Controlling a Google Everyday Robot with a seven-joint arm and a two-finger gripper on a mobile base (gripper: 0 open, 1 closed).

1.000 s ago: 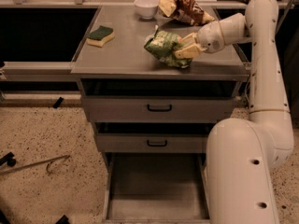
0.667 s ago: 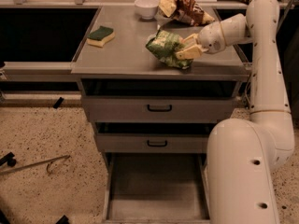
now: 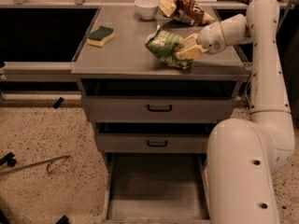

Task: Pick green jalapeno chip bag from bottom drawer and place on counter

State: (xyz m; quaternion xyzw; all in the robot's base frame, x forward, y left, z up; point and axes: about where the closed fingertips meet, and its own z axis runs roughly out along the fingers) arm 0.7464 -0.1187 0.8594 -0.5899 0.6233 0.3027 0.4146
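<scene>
Gripper (image 3: 186,47) at 1 o'clock in the camera view, jaws opening around the green bag (image 3: 163,45) over the counter (image 3: 126,55); whether the bag touches the top I cannot tell. Bottom drawer (image 3: 156,185), at 6 o'clock, stands pulled out, grey floor showing. One sponge (image 3: 101,35) at 11 o'clock, one bowl (image 3: 146,7) and one brown bag (image 3: 183,9) at 12. Two upper drawers (image 3: 159,109) at centre.

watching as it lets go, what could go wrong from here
1. The hand is releasing the green jalapeno chip bag near the front edge of the counter; released there, the bag might slide off toward the open bottom drawer.
2. Pulling away, the hand could knock the brown-and-cream snack bag just behind it.
</scene>
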